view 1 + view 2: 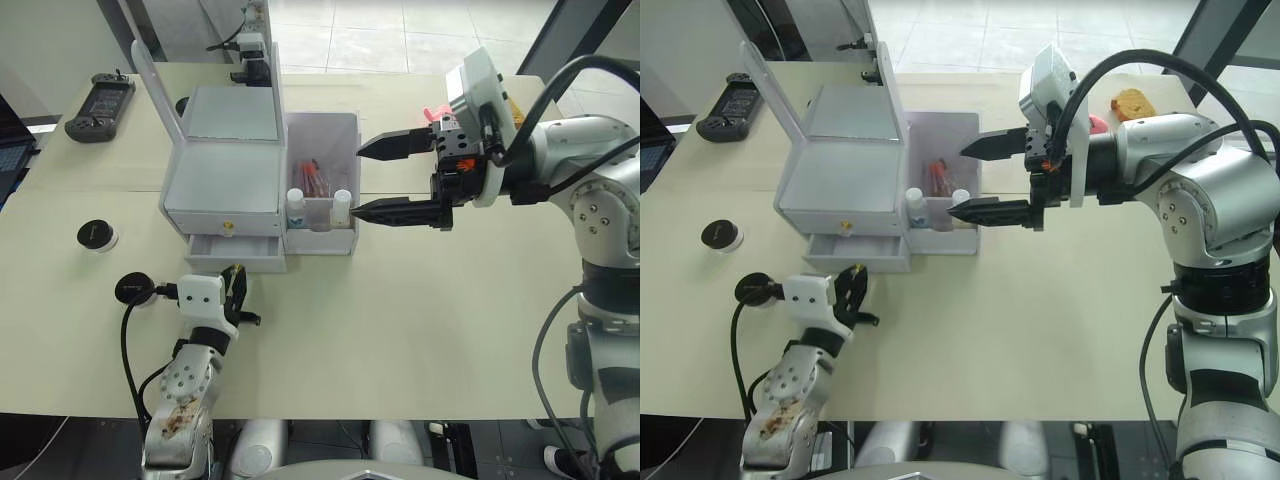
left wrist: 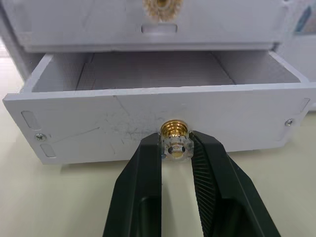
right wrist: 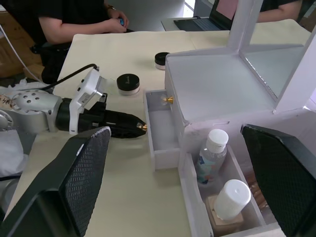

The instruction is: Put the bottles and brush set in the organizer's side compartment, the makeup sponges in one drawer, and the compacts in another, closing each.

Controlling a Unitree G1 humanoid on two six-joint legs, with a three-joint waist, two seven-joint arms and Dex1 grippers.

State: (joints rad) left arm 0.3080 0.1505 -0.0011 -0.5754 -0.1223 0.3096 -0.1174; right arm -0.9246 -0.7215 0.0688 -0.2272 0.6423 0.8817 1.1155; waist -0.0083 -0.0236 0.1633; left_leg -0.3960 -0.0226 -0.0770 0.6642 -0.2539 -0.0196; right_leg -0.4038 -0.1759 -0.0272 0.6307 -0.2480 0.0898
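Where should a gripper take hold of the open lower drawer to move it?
Grip the small gold knob at the middle of the lower drawer front, coming straight from the front. It is the only part that sticks out; the left gripper already pinches it.

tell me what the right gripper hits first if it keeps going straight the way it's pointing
Most likely the side compartment of the organizer. The right gripper, open, points at its outer wall, one finger near the bin's upper part, the other near the cream bottle at the front. Depth is unclear, so it might pass just above the rim.
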